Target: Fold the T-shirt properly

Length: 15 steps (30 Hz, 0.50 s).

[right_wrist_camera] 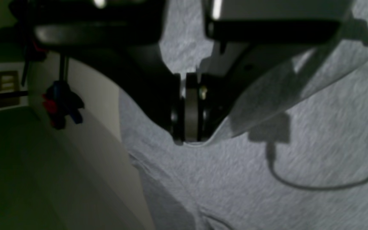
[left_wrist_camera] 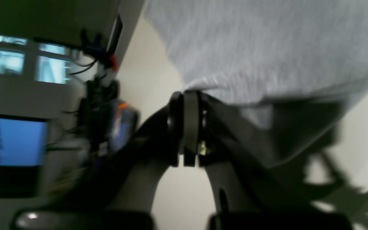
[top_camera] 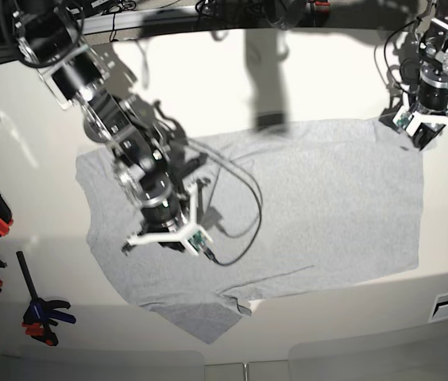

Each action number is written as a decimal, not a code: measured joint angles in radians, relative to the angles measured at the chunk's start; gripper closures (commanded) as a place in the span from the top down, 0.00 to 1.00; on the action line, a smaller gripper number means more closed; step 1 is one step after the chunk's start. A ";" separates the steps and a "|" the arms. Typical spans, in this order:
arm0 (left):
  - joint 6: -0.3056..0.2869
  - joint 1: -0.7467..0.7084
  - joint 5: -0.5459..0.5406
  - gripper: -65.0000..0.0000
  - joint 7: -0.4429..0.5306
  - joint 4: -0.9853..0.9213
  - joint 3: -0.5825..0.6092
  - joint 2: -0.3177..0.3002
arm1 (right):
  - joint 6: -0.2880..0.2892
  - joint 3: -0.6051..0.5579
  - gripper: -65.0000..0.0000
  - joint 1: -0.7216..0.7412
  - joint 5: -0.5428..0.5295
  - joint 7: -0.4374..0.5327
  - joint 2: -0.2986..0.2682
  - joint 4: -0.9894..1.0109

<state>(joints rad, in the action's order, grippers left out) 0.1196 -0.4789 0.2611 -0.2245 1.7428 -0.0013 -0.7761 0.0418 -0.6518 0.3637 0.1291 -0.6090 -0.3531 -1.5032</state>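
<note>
The light grey T-shirt [top_camera: 319,206] lies spread, plain side up, on the white table [top_camera: 327,71]. In the base view my right gripper [top_camera: 170,238] is low over the shirt's left part. In the right wrist view the right gripper [right_wrist_camera: 188,139] is shut, pinching a raised fold of the T-shirt [right_wrist_camera: 267,95] at its tips. My left gripper [top_camera: 422,131] is at the shirt's far right corner. Seen from the left wrist, the left gripper [left_wrist_camera: 188,95] is shut on the edge of the T-shirt [left_wrist_camera: 260,48], and cloth drapes over one finger.
Several red, blue and black clamps [top_camera: 41,313] hang along the table's left edge. A black cable [top_camera: 244,214] loops from the right wrist over the shirt. A lit monitor [left_wrist_camera: 11,140] stands beyond the table. The table's front edge [top_camera: 327,329] runs close below the shirt.
</note>
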 measured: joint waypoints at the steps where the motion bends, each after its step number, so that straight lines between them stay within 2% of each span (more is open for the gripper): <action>1: 0.000 0.013 -0.042 0.00 0.001 0.000 0.000 0.000 | 0.000 0.000 0.00 0.010 0.000 0.002 0.014 0.024; 3: 0.000 0.053 -0.093 0.00 -0.018 0.000 0.000 0.003 | -0.008 0.001 0.00 0.019 0.003 -0.002 0.040 0.066; 6: 0.005 0.106 -0.117 0.00 -0.084 0.000 0.000 0.020 | -0.127 0.000 0.00 0.011 0.068 -0.108 0.059 0.087; 7: 0.004 0.117 -0.135 0.00 -0.093 0.000 0.000 0.024 | -0.150 0.000 0.00 0.010 0.096 -0.130 0.057 0.088; 11: 0.004 0.119 -0.131 0.00 -0.094 -0.016 0.000 0.032 | -0.200 0.003 0.00 0.014 0.193 -0.163 0.055 0.088; 15: 0.004 0.119 -0.131 0.00 -0.098 -0.087 0.000 0.033 | -0.219 0.003 0.00 0.013 0.219 -0.231 0.057 0.088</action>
<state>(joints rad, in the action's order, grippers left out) 0.1234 -0.3603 0.1303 -0.3225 1.6554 -0.0017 -0.7429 -0.1776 -0.6483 0.3767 0.3477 -0.8398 -0.2962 -1.4155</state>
